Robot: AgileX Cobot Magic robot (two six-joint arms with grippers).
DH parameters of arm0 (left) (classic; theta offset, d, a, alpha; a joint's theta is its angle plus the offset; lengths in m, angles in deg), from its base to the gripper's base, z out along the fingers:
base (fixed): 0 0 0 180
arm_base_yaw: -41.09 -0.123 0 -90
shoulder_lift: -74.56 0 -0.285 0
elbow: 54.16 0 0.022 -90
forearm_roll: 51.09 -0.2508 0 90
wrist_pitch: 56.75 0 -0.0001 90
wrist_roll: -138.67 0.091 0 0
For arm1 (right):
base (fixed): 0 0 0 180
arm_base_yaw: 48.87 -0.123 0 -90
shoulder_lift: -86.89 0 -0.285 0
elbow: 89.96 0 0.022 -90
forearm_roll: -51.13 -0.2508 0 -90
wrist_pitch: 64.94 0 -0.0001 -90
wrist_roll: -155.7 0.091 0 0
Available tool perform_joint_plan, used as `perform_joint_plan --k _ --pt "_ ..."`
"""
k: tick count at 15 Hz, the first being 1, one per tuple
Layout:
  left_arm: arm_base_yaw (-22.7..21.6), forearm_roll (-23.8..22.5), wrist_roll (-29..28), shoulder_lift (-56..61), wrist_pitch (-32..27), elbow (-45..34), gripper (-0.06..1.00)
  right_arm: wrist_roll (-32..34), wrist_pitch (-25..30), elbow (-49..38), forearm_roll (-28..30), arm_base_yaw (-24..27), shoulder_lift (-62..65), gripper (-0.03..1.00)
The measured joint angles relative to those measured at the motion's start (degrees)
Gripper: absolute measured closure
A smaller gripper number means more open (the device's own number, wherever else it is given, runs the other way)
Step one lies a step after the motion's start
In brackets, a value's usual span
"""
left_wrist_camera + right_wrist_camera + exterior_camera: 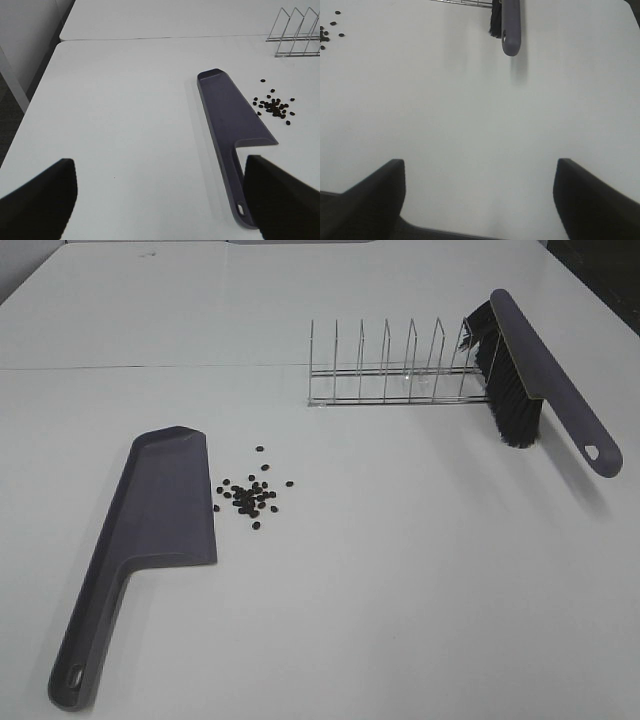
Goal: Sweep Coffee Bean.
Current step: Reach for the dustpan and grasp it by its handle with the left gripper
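- While nothing's gripped: where are the coffee beans (pixel 250 496)?
- Loose cluster on the table (pixel 400 590), left of centre, just beside the long edge of the dustpan (pixel 160 530). A few strays around it. None in the pan.
- Claws?
- Neither shows in the high view. On the wrist cams, the left claw (pixel 157 162) is spread wide with nothing in it. Right claw (pixel 479 162) is the same, wide and empty.
- Tools?
- Dustpan lies flat, long axis running from the near left up toward the middle, handle at the near end. Left wrist cam puts that handle next to one finger (pixel 280 200), off the claw's centre line. Left arm is clearly nearer.
- Brush (pixel 512 405)?
- Propped on the wire rack (pixel 385 365), far right, bristles down, handle angled out to the near right. Right wrist cam has the handle tip ahead of the claw, well apart, axis pointing roughly back at it.
- So?
- My read: right takes the brush, left takes the pan. Beans lie between the two tools, so the sweep would run right to left, into the pan's edge.
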Motion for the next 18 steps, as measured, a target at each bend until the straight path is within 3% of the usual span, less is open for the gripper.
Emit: perform_joint_plan --k 18 --pt "0.00 0.00 0.00 0.00 0.00 0.00 0.13 0.17 0.00 0.00 0.11 0.00 0.00 0.21"
